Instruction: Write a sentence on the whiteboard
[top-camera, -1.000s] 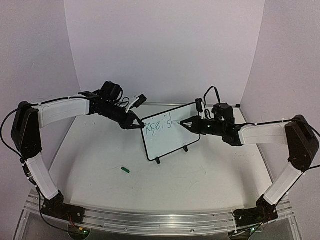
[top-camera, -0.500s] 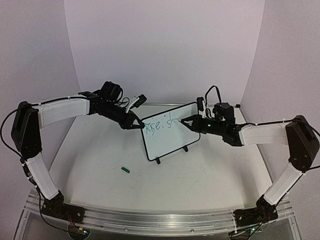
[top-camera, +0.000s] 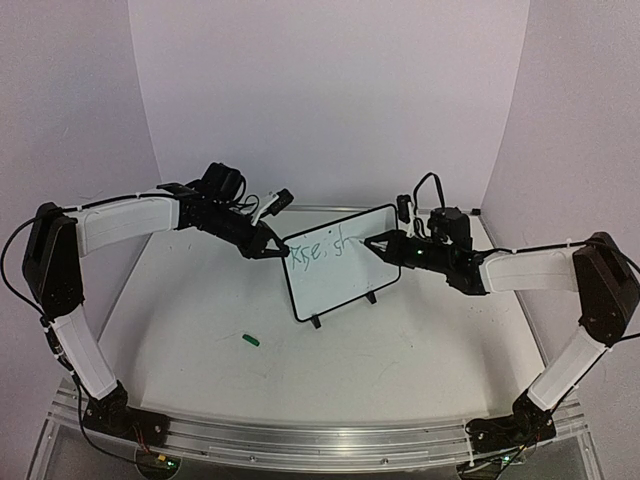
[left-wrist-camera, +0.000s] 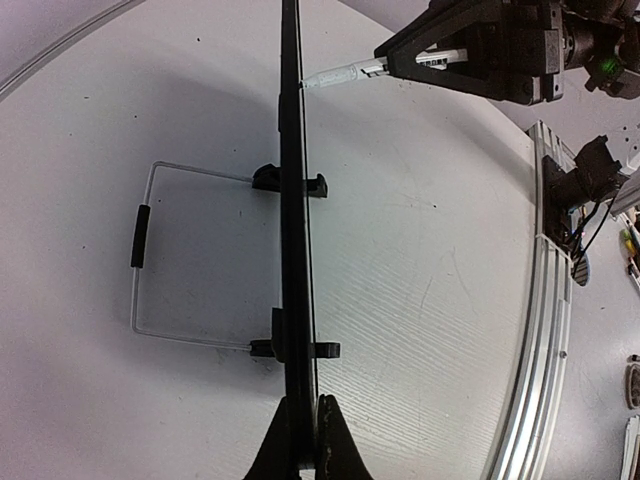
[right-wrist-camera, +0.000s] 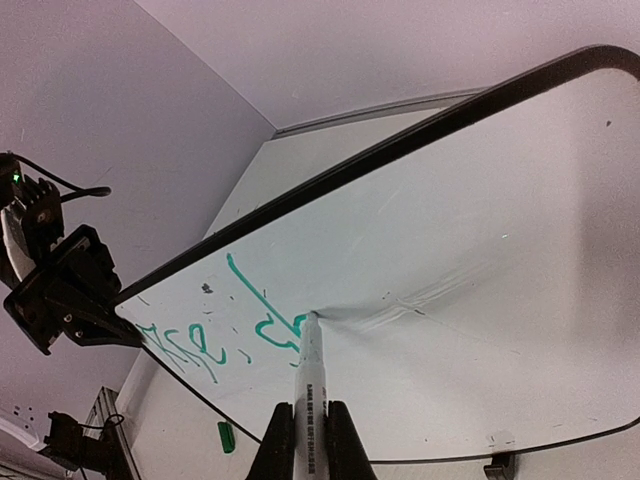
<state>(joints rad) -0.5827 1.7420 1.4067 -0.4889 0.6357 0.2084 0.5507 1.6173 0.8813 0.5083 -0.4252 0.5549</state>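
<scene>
Whiteboard (top-camera: 345, 275) stands on the table (top-camera: 190, 310) between both arms. The left gripper (top-camera: 277, 252) is pinched shut on its left edge. Right gripper (right-wrist-camera: 306, 440) clamps a marker (right-wrist-camera: 309, 385), its tip touching beside the green sentence (top-camera: 312, 252). Pressing too hard could tip the board or wrench it from that thin hold.

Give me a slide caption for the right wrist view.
Right gripper holds a marker tip-first against the whiteboard, beside green writing.
</scene>
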